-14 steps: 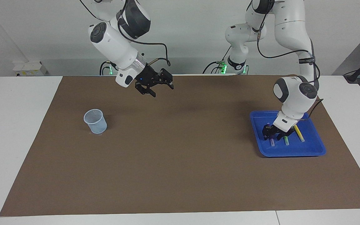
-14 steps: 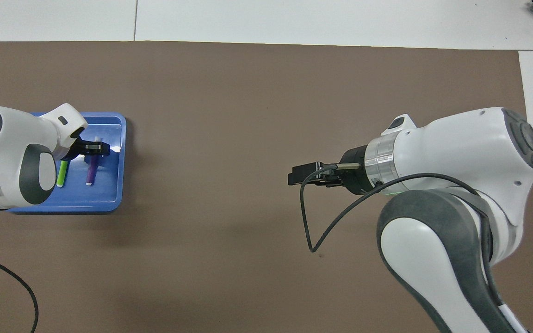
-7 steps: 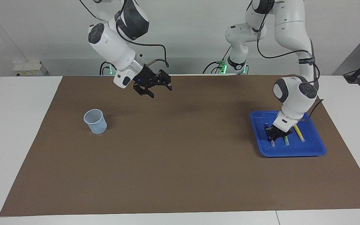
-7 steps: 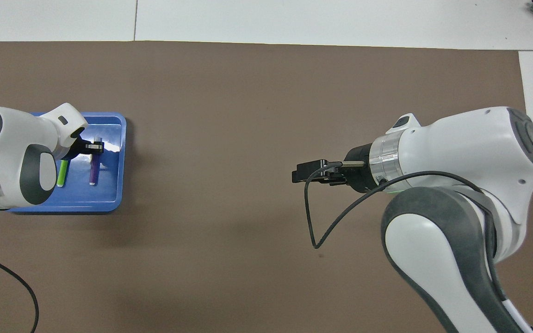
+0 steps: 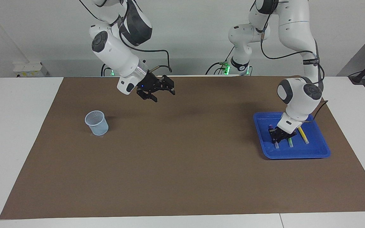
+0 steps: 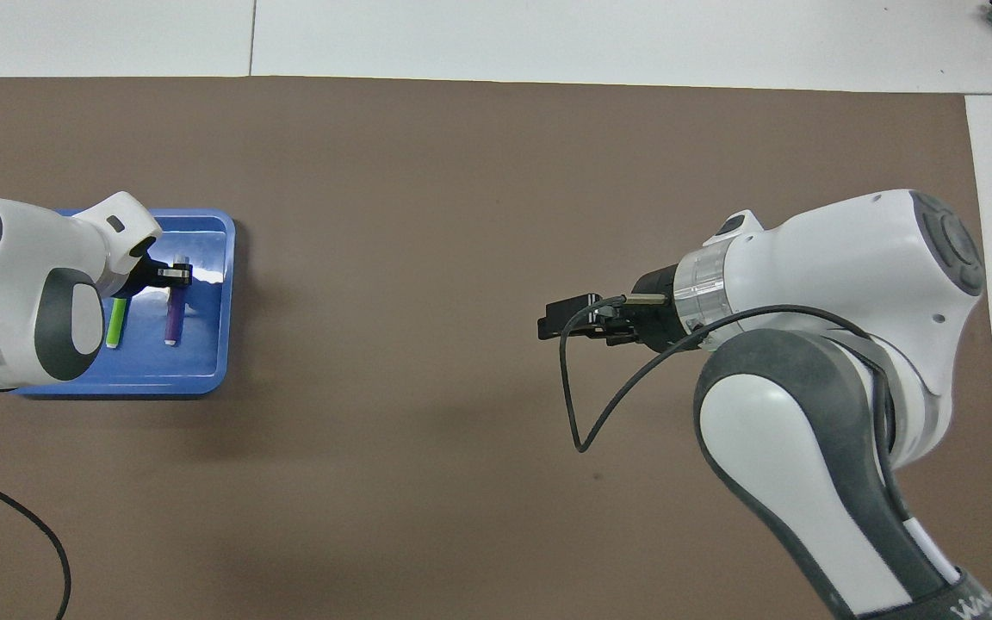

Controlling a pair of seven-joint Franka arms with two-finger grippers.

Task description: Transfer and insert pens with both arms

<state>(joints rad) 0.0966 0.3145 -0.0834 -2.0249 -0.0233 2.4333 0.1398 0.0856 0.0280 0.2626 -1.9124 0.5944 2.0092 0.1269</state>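
Brown matting covers the tabletop [image 5: 182, 177]. Toward the right arm's end stands a pale mesh cup [image 5: 96, 123]. The right gripper [image 5: 161, 94] hangs over bare mat near the middle, jaws spread wide and holding nothing. Toward the left arm's end lies a blue tray [image 5: 296, 153] with the pens side by side. The left gripper [image 5: 277, 136] is down in the tray, jaws clamped on the purple pen [image 6: 174, 320]; the green pen [image 6: 115, 323] and yellow pen [image 5: 303, 135] lie beside it.

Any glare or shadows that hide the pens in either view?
Overhead view: a white glare patch on the blue tray beside the purple pen; the left arm hides the yellow pen. Facing view: soft shadows only; the left gripper covers part of the purple pen.
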